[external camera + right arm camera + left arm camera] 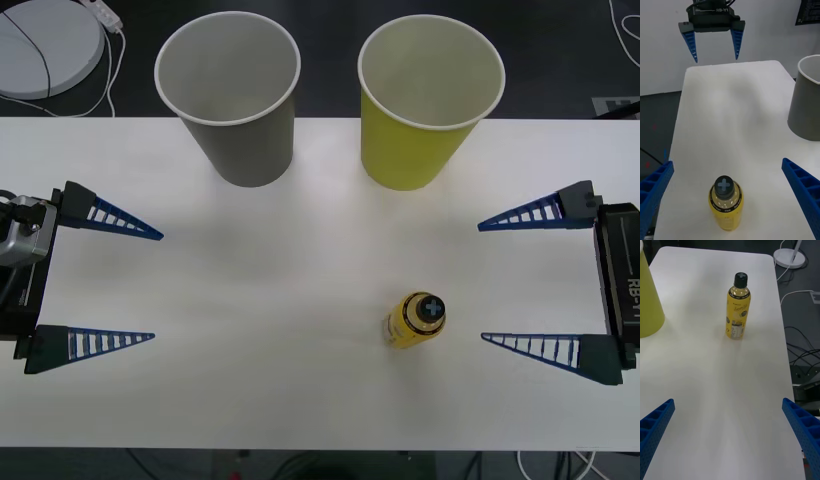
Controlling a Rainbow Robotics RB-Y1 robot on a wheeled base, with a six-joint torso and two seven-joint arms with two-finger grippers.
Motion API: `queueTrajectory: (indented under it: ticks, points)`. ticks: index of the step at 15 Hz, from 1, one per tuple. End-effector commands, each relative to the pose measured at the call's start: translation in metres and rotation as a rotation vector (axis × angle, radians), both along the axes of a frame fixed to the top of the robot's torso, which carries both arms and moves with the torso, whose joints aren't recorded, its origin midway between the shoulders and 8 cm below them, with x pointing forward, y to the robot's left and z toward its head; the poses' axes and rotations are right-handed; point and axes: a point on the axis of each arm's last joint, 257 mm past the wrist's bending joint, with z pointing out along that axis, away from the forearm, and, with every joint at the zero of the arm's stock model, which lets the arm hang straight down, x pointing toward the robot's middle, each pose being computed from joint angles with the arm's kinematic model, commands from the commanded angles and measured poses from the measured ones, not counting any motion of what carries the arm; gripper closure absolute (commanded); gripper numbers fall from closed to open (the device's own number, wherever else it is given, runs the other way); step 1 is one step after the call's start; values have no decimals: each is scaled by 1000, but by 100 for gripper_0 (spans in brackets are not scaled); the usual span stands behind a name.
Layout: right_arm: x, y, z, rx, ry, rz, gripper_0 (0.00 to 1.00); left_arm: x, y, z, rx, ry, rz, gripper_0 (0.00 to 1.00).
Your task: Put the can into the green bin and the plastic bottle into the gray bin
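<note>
The bottle (416, 319) stands upright just ahead of the right gripper (523, 283) — jaws wide, holding nothing. Likely light, smooth, tippy; grasp mid-body. Left gripper (156, 285) waits open, well away.

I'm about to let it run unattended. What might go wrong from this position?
The plastic bottle stands upright and narrow, so a sideways nudge from the open right gripper could topple it and let it roll. It also stands nearer the yellow-green bin than the gray bin, so a drop into the wrong cup is plausible. The left gripper waits open.
</note>
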Motion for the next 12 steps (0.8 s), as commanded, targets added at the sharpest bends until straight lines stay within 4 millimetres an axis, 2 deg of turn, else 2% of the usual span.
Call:
queueTrajectory:
  ticks: [1, 6, 12]
  points:
    - [9, -15, -9, 1, -33, -40, 0, 0, 0, 0, 0, 0, 0, 0]
    - [18, -49, -29, 34, -22, -112, 0, 0, 0, 0, 0, 0, 0, 0]
    - [11, -97, -55, 63, 68, -148, 0, 0, 0, 0, 0, 0, 0, 0]
